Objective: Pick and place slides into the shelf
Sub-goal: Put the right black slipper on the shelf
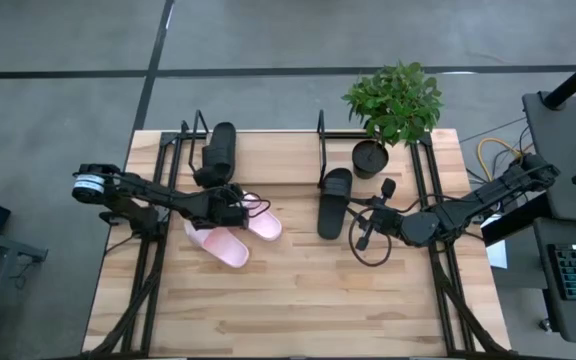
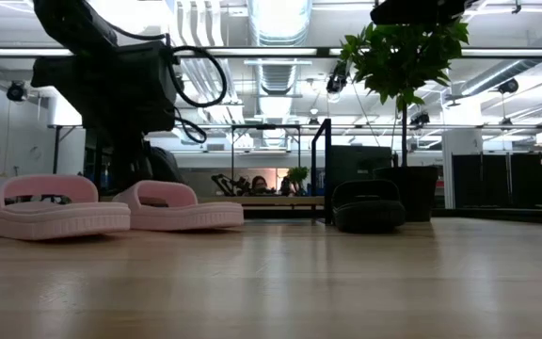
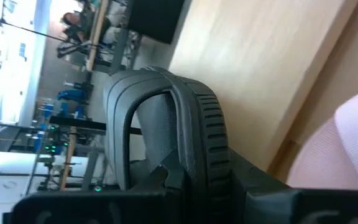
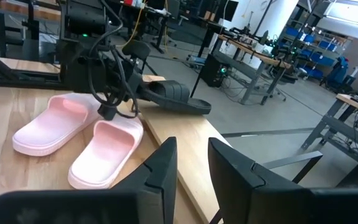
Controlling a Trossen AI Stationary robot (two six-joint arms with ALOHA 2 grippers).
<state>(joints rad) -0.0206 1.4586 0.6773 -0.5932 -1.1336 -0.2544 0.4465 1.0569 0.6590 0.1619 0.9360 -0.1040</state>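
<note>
Your left gripper [image 1: 230, 203], left of centre, pinched a black slide [image 1: 216, 155] by its heel to seat it on the shelf [image 1: 268, 150]; your right gripper's [image 4: 191, 163] fingers were nearly shut, idling.

Dark jointed arms trail looped black cables [image 1: 368, 250]; one white wrist band [image 1: 88, 186].

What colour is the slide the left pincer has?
Black. The left pincer grips a black slide, seen closest in the left wrist view.

Plant [image 1: 393, 100] behind slide [image 1: 334, 201] (nearly touching).
</note>
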